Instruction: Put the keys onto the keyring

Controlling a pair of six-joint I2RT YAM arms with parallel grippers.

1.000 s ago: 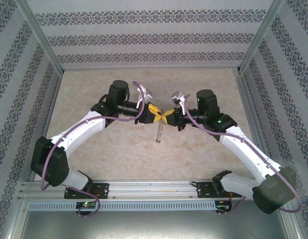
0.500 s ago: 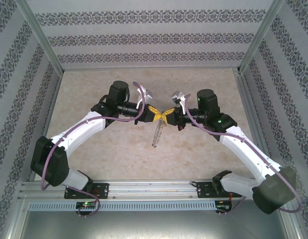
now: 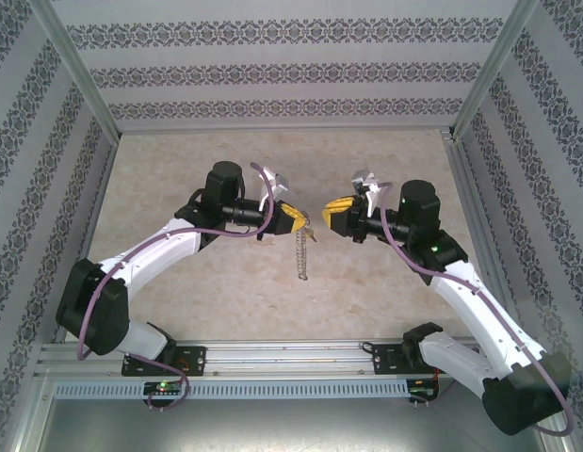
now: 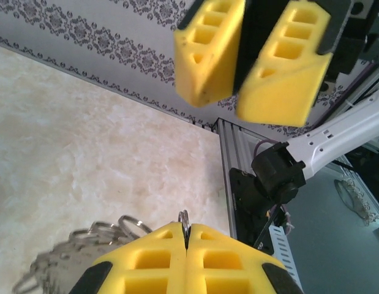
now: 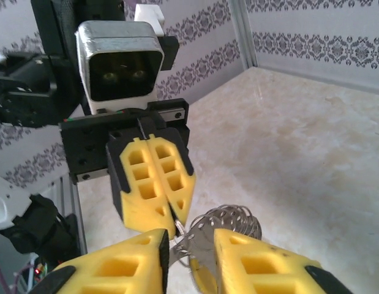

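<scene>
My left gripper (image 3: 297,218) is shut on the thin metal rim of the keyring (image 4: 185,218), held above the table. From it a long silver coil with keys (image 3: 301,254) hangs down towards the tabletop. In the right wrist view the left gripper (image 5: 175,217) pinches the ring, with flat metal keys (image 5: 204,240) and a yellow key head (image 5: 207,280) dangling below it. My right gripper (image 3: 331,215) stands a short way to the right, open, with nothing between its fingers (image 5: 238,257). Seen from the left wrist, the right gripper (image 4: 235,107) hovers opposite with a narrow gap between its pads.
The beige marble-look table (image 3: 197,282) is walled by patterned panels (image 3: 291,75) on three sides. An aluminium rail (image 3: 291,363) with both arm bases runs along the near edge.
The right gripper has opened and drawn back to the right, away from the left one. The left gripper stays shut on the ring; the coil now hangs from it alone.
</scene>
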